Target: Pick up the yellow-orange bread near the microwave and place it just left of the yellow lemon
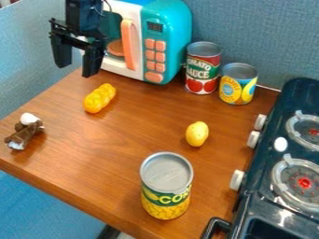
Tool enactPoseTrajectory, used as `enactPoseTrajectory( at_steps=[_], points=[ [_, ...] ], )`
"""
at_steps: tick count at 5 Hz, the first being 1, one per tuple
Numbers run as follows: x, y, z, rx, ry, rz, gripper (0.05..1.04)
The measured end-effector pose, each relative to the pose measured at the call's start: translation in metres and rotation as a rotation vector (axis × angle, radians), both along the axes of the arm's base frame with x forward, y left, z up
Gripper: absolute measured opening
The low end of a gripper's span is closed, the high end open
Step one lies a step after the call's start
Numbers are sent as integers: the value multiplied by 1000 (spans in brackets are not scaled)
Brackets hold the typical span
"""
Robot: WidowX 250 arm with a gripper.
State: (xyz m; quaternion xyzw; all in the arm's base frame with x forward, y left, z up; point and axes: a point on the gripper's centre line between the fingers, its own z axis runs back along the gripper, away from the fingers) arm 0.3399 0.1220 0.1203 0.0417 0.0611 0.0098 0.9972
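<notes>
My black gripper (77,67) hangs at the upper left, in front of the toy microwave (169,39) and above the table's back left. Its two fingers stand apart with nothing between them. The nearest thing below it is a yellow, lumpy toy (100,98) lying on the table. A yellow toy potato (197,134) lies right of the middle. A corn can (166,189) stands upright near the front. A brown and white toy (25,132) lies at the left edge.
A tomato sauce can (202,68) and a shorter yellow-labelled can (238,84) stand upright at the back, right of the microwave. The dark toy stove (268,168) runs along the right side. The wooden table's (124,144) front edge slants down to the right.
</notes>
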Motion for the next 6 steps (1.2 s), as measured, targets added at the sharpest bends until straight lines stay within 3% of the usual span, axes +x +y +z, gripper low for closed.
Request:
enactPoseTrajectory(
  at_steps=[1, 2, 5, 6],
  points=[
    [-2, -2, -17, -20, 48, 3, 997],
    [12, -2, -28, -38, 26, 31, 997],
    [33, 7, -44, 12, -57, 74, 997],
    [36, 5, -60, -14, -40, 77, 997]
  ],
)
